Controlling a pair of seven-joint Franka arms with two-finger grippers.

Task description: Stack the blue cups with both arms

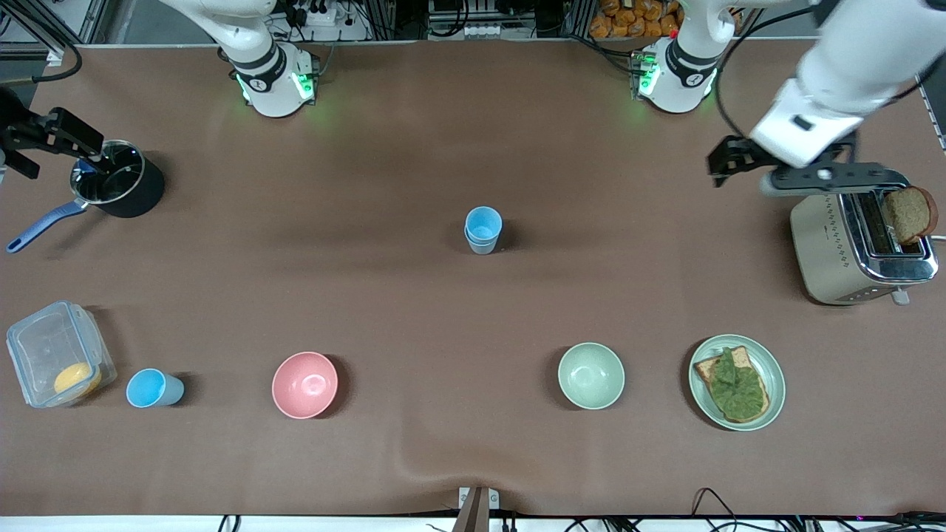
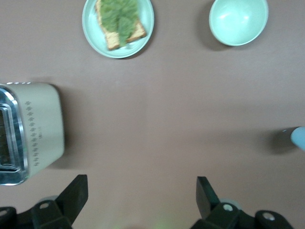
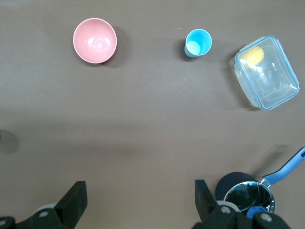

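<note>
Front view: stacked cups (image 1: 483, 230) between hands.

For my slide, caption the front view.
Stacked blue cups mid-table, a third blue cup alone; open left gripper and right gripper at the ends.

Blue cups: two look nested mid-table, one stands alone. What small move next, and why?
Probably send the right gripper, open over the black pot, toward the lone blue cup beside the clear container: it's unstacked, at that arm's end.

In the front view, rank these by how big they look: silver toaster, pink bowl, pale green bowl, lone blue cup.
1. Silver toaster
2. Pink bowl and pale green bowl: look alike, unranked
3. Lone blue cup
</note>
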